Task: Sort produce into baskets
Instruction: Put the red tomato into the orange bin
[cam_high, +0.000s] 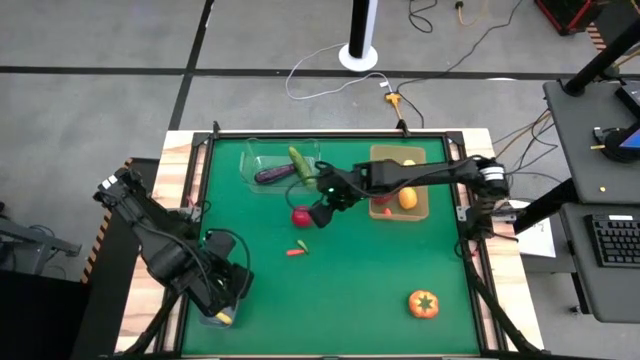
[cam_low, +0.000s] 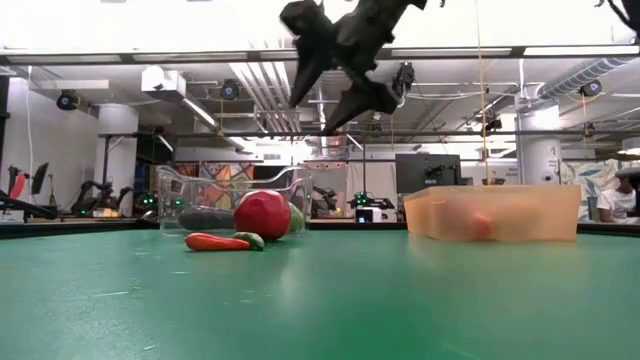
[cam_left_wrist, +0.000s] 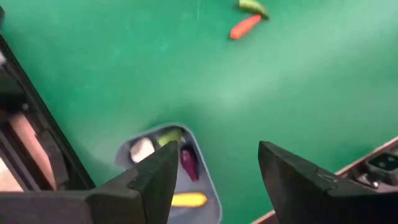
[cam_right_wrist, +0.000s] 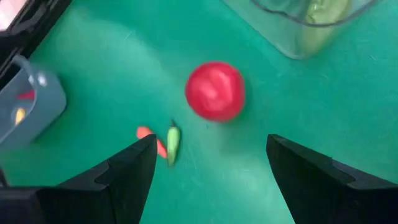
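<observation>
Three baskets (cam_high: 258, 160), two chillies (cam_high: 296, 250), one red fruit (cam_high: 300, 216), one tomato (cam_high: 424, 303).

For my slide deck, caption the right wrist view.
Open right gripper above a red fruit, beside two tiny chillies on green table.

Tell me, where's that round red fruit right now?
In the high view the red fruit lies loose on the green table near its middle, just in front of the clear tub, with the right gripper hovering beside it.

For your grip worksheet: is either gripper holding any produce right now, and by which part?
Nothing is held. The right gripper hangs open above the red fruit; the left gripper is open over the grey tub.
</observation>
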